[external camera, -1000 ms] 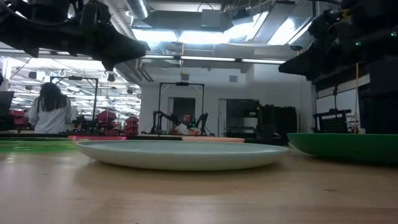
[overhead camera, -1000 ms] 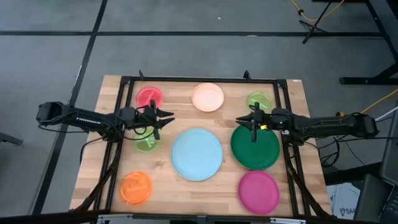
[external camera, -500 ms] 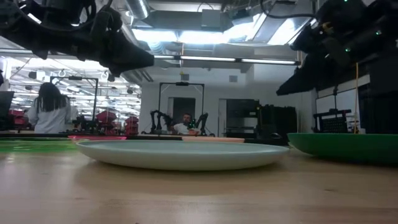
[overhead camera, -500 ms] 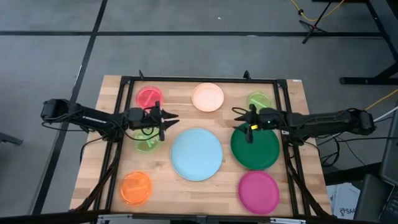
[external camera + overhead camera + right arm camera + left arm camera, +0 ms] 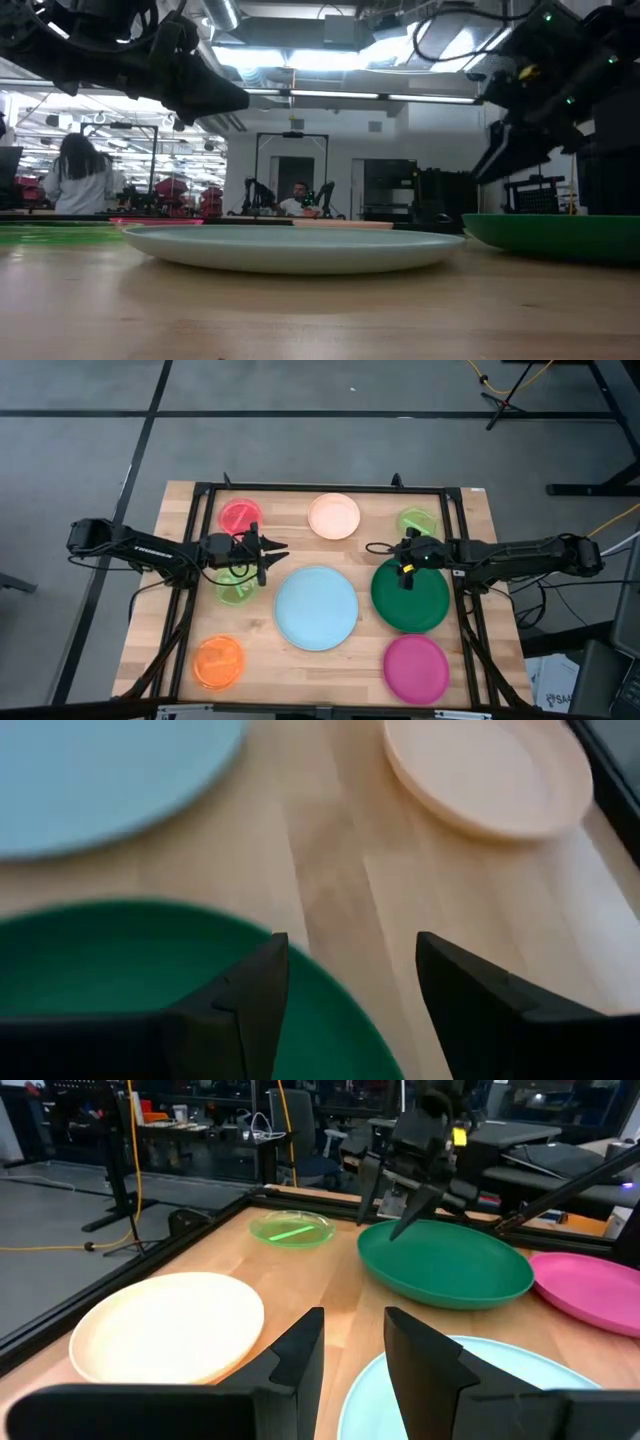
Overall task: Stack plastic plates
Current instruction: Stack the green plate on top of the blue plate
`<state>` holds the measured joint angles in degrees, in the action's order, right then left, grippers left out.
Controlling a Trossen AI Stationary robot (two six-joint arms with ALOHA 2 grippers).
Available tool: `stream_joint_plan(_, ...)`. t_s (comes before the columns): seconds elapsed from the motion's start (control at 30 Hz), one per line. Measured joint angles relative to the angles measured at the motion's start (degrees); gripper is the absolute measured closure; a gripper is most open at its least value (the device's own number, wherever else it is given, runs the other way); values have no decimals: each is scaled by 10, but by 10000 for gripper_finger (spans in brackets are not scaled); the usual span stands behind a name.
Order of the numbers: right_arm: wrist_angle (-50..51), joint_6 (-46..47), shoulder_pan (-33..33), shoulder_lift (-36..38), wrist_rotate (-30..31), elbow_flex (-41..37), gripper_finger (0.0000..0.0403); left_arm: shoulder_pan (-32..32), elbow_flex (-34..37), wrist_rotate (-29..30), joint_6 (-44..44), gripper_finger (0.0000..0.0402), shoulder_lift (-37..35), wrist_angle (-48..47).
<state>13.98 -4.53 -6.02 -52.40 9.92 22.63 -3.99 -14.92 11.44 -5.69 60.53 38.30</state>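
The right hand (image 5: 385,550) hovers open over the far rim of the dark green plate (image 5: 411,597), fingers spread and tilted down. Its own wrist view shows what the overhead view cannot: the fingers (image 5: 250,995) straddle the green rim without touching it, with the peach plate (image 5: 485,770) and the light blue plate (image 5: 110,770) beyond. Compared with a second ago, this hand has sunk lower and tipped downward. The left hand (image 5: 268,552) hangs open, level, just beside the light blue plate's far left edge, above a lime green plate (image 5: 236,588); it has barely shifted. Around the light blue plate on the desk (image 5: 300,665) lie red (image 5: 240,516), orange (image 5: 219,661), magenta (image 5: 416,668) and a second lime green plate (image 5: 417,521).
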Motion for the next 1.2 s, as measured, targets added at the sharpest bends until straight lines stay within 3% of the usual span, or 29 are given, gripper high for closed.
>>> stream_joint_plan(0.37,50,39,-1,0,24,0,194,0,0,11,13,301,0,21)
stream_joint_plan(0.63,111,41,-45,-14,9,42,194,0,0,11,19,301,0,23)
stream_joint_plan(0.87,146,15,-84,-107,-50,67,194,0,0,11,16,301,0,22)
stream_joint_plan(1.2,156,-21,-106,-209,-42,105,194,0,0,11,13,301,0,22)
